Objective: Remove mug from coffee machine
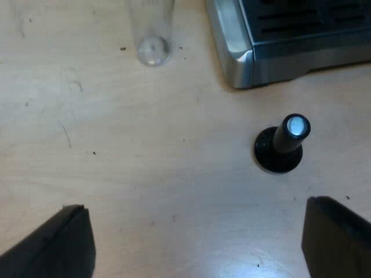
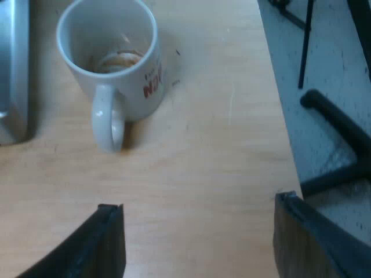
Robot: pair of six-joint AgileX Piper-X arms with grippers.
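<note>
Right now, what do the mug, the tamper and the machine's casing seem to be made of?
Mug: probably glazed white ceramic, given its glossy sheen and thick handle. Tamper: matte black, plastic or coated metal, I cannot tell; its knob's cap is shiny. Machine's casing: silvery brushed metal, by its soft highlights.

Bare tabletop (image 1: 151, 174) lies open between the measuring glass (image 1: 152, 40), the tamper (image 1: 282, 145) and the corner of the espresso machine (image 1: 237, 58). The mug (image 2: 124, 69) stands close beside the machine, with free wood beyond it to the tabletop's edge.
</note>
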